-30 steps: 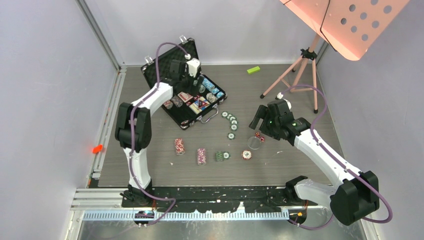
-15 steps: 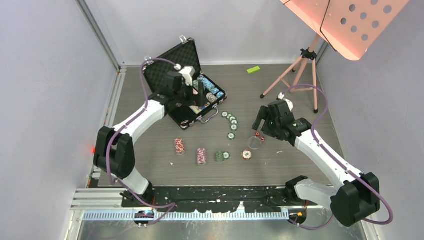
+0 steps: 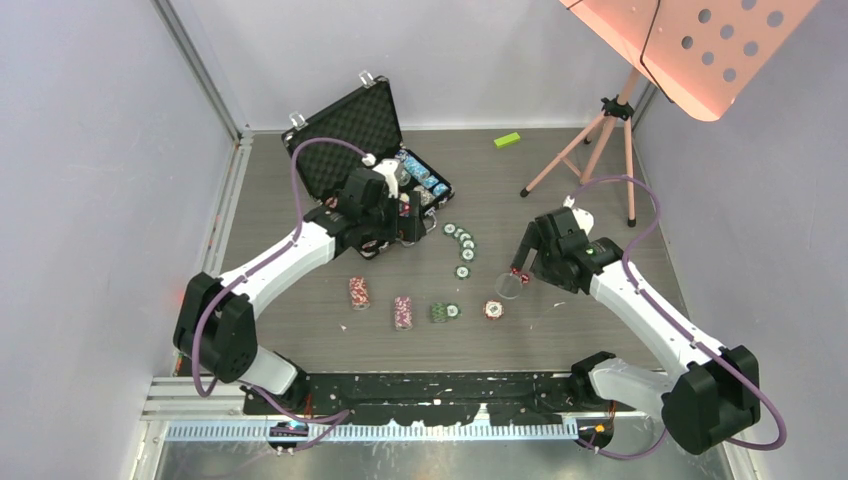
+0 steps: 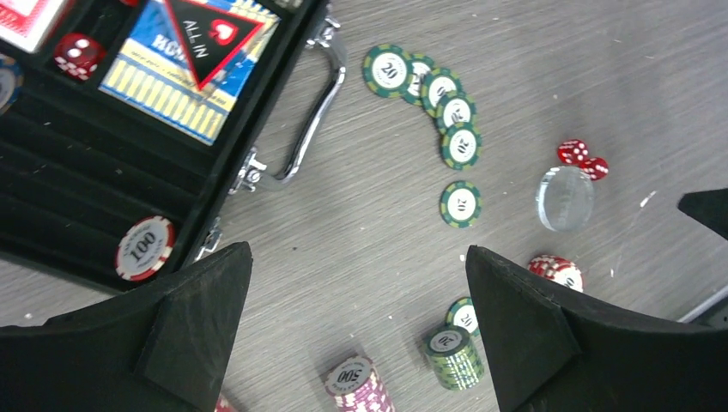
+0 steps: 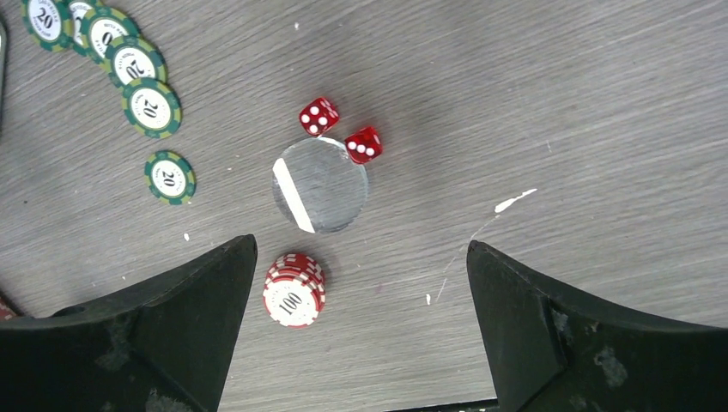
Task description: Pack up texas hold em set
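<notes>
The right gripper (image 5: pixel 356 283) hangs wide and empty over two red dice (image 5: pixel 318 115) at upper centre of its wrist view, just beside a clear disc (image 5: pixel 319 184). Best to centre on one die, clear of the disc, before closing. The left gripper (image 4: pixel 356 266), equally wide, holds nothing. The open briefcase (image 4: pixel 77 206) fills that view's upper left.

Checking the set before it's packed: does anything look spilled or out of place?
Yes. Green 20 chips lie fanned flat on the table beside the open briefcase, like a toppled stack, one apart from the rest. Two red dice sit loose next to a clear disc.
</notes>
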Controlling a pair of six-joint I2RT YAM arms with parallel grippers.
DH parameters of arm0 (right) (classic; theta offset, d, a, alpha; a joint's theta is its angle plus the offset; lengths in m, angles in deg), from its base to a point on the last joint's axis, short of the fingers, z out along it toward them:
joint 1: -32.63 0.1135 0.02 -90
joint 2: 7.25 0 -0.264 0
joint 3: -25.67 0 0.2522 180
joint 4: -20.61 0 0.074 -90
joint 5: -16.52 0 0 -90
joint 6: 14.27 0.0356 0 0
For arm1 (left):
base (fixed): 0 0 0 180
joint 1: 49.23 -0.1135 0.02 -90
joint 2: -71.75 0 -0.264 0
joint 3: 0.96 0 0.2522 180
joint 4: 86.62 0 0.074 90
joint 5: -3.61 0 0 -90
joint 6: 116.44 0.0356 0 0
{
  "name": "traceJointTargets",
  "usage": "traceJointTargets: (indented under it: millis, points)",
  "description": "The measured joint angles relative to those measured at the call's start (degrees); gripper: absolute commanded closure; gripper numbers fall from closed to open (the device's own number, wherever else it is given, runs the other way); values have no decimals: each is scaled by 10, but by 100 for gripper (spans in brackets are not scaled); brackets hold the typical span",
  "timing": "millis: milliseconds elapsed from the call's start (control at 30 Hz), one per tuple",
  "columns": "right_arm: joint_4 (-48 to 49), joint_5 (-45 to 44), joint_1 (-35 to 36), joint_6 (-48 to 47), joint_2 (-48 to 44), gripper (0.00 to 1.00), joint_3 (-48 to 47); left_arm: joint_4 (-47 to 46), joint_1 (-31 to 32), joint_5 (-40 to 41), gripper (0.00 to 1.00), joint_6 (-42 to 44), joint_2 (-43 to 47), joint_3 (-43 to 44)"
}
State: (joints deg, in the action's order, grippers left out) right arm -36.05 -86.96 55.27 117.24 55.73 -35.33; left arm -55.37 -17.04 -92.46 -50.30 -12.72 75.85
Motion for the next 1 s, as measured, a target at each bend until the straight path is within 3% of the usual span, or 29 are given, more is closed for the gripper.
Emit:
traceJointTargets:
  millis: [467, 700, 1000]
  points:
    - [-39, -34, 0, 26, -28, 0, -1, 4, -64, 16, 0, -34, 46, -53]
    - [-35, -36, 0, 19, -17, 0, -6, 6, 3, 38, 0, -17, 46, -52]
    - [-39, -30, 2, 28, 66, 2, -35, 20, 63, 76, 1, 16, 33, -41]
